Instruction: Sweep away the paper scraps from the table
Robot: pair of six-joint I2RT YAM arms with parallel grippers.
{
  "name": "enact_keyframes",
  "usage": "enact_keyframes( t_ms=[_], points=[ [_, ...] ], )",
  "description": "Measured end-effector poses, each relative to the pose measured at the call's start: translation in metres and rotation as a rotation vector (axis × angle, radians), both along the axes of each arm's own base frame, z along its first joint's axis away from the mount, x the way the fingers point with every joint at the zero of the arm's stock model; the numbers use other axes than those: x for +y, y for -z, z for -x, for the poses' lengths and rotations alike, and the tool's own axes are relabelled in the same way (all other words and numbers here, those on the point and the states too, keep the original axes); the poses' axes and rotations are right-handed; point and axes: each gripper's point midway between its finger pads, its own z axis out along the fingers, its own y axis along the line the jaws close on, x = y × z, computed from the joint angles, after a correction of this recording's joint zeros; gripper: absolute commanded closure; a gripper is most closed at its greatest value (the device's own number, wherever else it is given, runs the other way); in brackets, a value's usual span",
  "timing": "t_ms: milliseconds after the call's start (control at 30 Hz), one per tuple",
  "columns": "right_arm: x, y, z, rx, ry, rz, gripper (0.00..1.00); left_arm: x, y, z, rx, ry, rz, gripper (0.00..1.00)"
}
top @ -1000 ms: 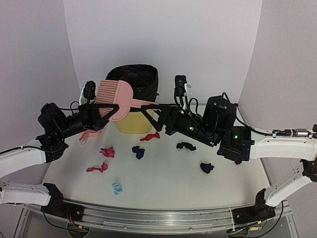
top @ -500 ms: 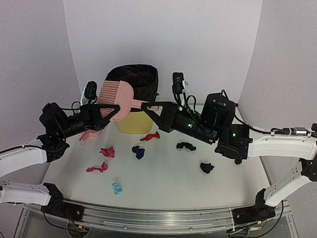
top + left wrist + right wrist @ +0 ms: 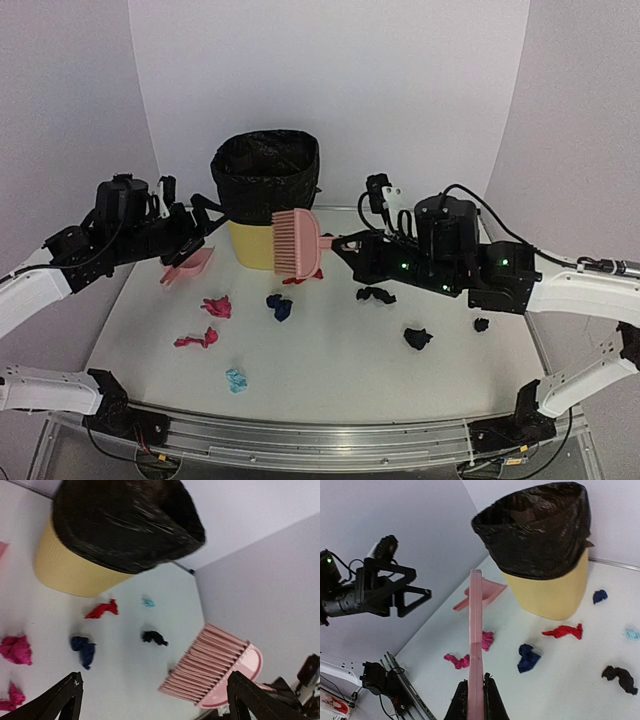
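- White desk (image 3: 330, 370) under plain pale walls, with a metal rail (image 3: 320, 440) along the near edge.
- Strewn loose over its left and middle: paper scraps.
  - Pink wad (image 3: 217, 307) with a darker pink twist (image 3: 197, 340) just nearer.
  - Light blue wad (image 3: 236, 380) closest to the rail.
  - Navy wad (image 3: 279, 307) near the centre.
  - Red strip (image 3: 300, 278) just in front of the bin, partly hidden behind the brush in the top view.
  - To the right, two black wads (image 3: 375, 294) (image 3: 417, 338) and a smaller dark bit (image 3: 481, 324).
- Pink brush (image 3: 295, 243), comb edge pointing left, in front of the bin and above the red strip; cannot tell whether it touches the desk.
- Right claw (image 3: 345, 245) clamped tight on the brush's thin handle, seen edge-on between the fingers (image 3: 490, 700) in the right wrist view.
- Left claw (image 3: 156, 680) spread wide with nothing in it, raised over the left side of the desk.
- Pink dustpan (image 3: 188, 266) lying on the desk left of the bin, below the left claw.
- Yellow bin (image 3: 265, 180) with a black liner, upright at the back of the desk.
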Motion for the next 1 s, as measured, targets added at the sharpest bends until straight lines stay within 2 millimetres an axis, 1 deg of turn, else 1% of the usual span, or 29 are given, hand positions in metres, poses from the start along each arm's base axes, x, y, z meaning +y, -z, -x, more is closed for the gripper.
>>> enact_keyframes(
  t_ms=[67,133,200,233,300,367,400,467,533,667,700,767,833,900,1000],
  points=[
    [-0.012,0.013,-0.001,0.043,0.034,0.048,1.0,0.02,0.015,-0.009,0.074,-0.116,-0.114,0.0],
    [-0.017,0.025,-0.001,0.087,0.051,0.076,1.0,0.038,0.035,-0.018,0.161,-0.218,-0.239,0.0],
    [-0.012,0.04,-0.001,0.148,0.055,0.103,1.0,0.048,0.053,-0.024,0.231,-0.281,-0.346,0.0],
    [-0.005,0.047,-0.001,0.177,0.048,0.11,1.0,0.053,0.063,-0.028,0.265,-0.309,-0.398,0.0],
    [0.014,0.06,-0.006,0.245,0.039,0.119,1.0,0.062,0.08,-0.031,0.319,-0.357,-0.491,0.0],
    [0.041,0.074,-0.011,0.329,0.013,0.114,1.0,0.07,0.091,-0.031,0.351,-0.387,-0.552,0.0],
    [0.06,0.082,-0.014,0.38,-0.008,0.102,1.0,0.074,0.093,-0.029,0.359,-0.398,-0.572,0.0],
    [0.089,0.095,-0.018,0.459,-0.047,0.076,1.0,0.081,0.092,-0.026,0.36,-0.42,-0.59,0.0],
    [0.119,0.111,-0.019,0.55,-0.094,0.046,1.0,0.086,0.086,-0.024,0.349,-0.436,-0.581,0.0],
    [0.176,0.133,-0.025,0.684,-0.168,-0.029,1.0,0.096,0.066,-0.014,0.296,-0.458,-0.522,0.0],
    [0.185,0.139,-0.026,0.706,-0.179,-0.043,1.0,0.099,0.06,-0.01,0.281,-0.46,-0.505,0.0],
    [0.199,0.148,-0.028,0.745,-0.19,-0.061,1.0,0.104,0.051,-0.003,0.256,-0.465,-0.474,0.0],
    [0.208,0.16,-0.03,0.784,-0.19,-0.071,1.0,0.108,0.043,0.002,0.235,-0.468,-0.448,0.0],
    [0.212,0.173,-0.031,0.821,-0.18,-0.073,1.0,0.11,0.038,0.004,0.224,-0.469,-0.433,0.0],
    [0.21,0.191,-0.036,0.863,-0.148,-0.067,1.0,0.111,0.041,0.006,0.226,-0.467,-0.435,0.0]
  ],
)
